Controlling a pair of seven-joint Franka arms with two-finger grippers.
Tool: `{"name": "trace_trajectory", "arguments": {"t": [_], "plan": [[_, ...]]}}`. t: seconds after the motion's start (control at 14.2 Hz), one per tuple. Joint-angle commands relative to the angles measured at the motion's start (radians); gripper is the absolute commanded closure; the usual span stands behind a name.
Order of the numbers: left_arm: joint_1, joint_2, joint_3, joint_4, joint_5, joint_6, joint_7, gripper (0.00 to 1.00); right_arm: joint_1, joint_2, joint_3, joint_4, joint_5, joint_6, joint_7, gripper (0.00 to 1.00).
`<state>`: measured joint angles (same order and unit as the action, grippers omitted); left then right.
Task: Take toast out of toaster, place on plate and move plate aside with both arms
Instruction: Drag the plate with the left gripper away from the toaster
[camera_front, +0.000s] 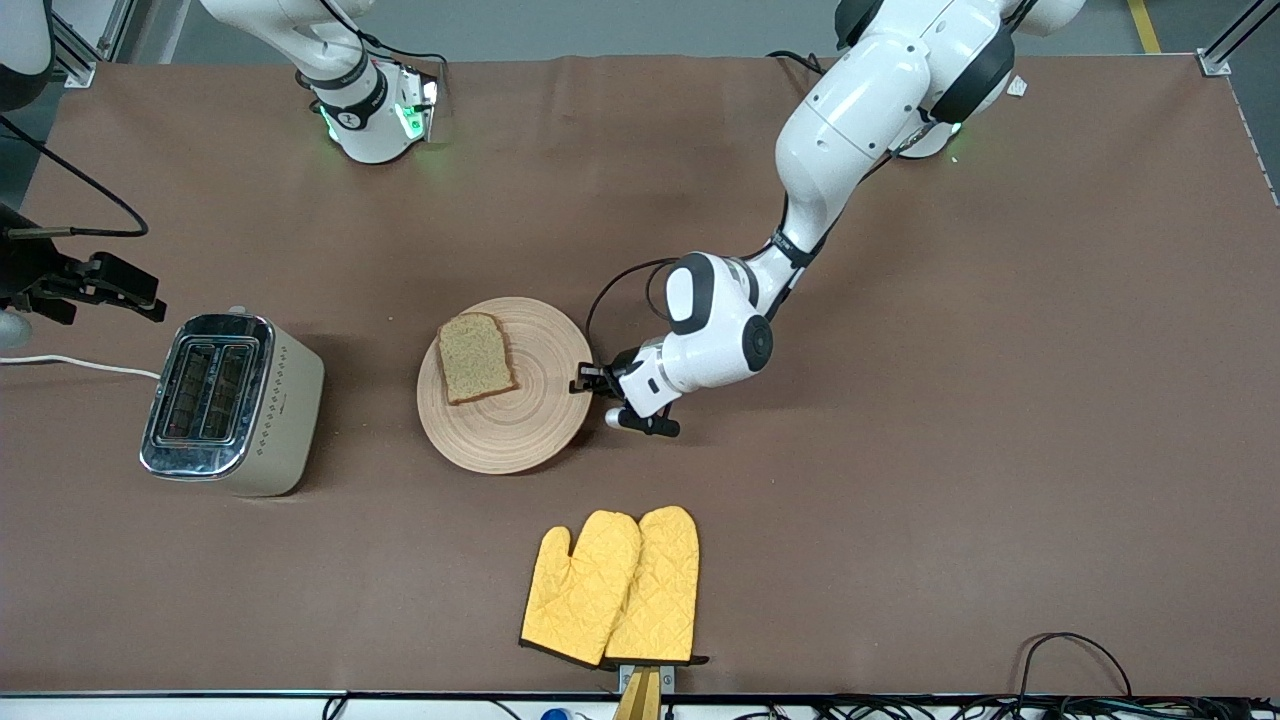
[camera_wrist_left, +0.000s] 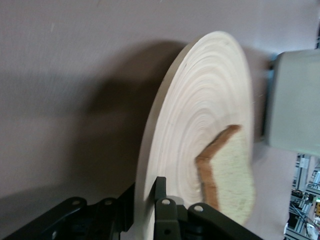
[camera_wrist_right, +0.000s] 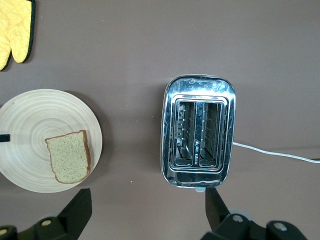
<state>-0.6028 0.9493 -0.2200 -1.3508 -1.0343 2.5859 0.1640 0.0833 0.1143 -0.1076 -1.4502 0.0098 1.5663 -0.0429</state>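
The toast (camera_front: 476, 357) lies flat on the round wooden plate (camera_front: 520, 420) in the middle of the table, on the plate's part toward the toaster. My left gripper (camera_front: 585, 385) is shut on the plate's rim at the edge toward the left arm's end. In the left wrist view one finger (camera_wrist_left: 160, 192) lies on top of the plate (camera_wrist_left: 200, 115) and the other sits under the rim, with the toast (camera_wrist_left: 232, 175) a little past them. My right gripper (camera_front: 140, 295) hangs open and empty in the air by the toaster. Its view shows its gripper (camera_wrist_right: 147, 210), the plate (camera_wrist_right: 30, 130) and the toast (camera_wrist_right: 70, 156) from above.
A steel two-slot toaster (camera_front: 230, 405) stands toward the right arm's end, both slots empty in the right wrist view (camera_wrist_right: 198, 131), with a white cord. Two yellow oven mitts (camera_front: 615, 585) lie nearer the front camera than the plate, by the table edge.
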Motion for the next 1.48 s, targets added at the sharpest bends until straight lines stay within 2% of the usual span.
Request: {"name": "trace_trajectory", "arguments": {"t": [0.0, 0.35, 0.56, 0.77, 0.99, 1.13, 1.27, 1.41], "plan": [[0.081, -0.11, 0.005, -0.034, 0.014, -0.149, 0.003, 1.0, 0.007, -0.019, 0.005, -0.007, -0.021, -0.012, 0.012, 0.0], [0.355, -0.188, -0.002, -0.022, 0.122, -0.545, 0.053, 1.0, 0.013, -0.021, 0.008, -0.007, -0.019, -0.017, 0.012, 0.0], [0.565, -0.198, 0.001, -0.022, 0.125, -0.764, 0.24, 1.0, 0.01, -0.021, 0.009, -0.007, -0.019, -0.015, 0.014, 0.0], [0.774, -0.161, -0.001, -0.019, 0.186, -0.939, 0.452, 1.0, 0.01, -0.021, 0.011, -0.009, -0.019, -0.015, 0.015, 0.0], [0.923, -0.092, 0.01, -0.004, 0.221, -0.994, 0.658, 1.0, 0.012, -0.019, 0.011, -0.009, -0.019, -0.014, 0.015, 0.0], [1.0, -0.025, 0.008, 0.042, 0.267, -0.995, 0.73, 0.99, 0.01, -0.021, 0.011, -0.009, -0.019, -0.015, 0.015, 0.0], [1.034, 0.011, 0.019, 0.052, 0.272, -0.989, 0.736, 0.99, 0.012, -0.021, 0.011, -0.009, -0.019, -0.015, 0.015, 0.0], [1.031, 0.017, 0.06, 0.05, 0.269, -0.983, 0.724, 0.99, 0.019, -0.021, 0.009, -0.009, -0.021, -0.017, 0.015, 0.0]]}}
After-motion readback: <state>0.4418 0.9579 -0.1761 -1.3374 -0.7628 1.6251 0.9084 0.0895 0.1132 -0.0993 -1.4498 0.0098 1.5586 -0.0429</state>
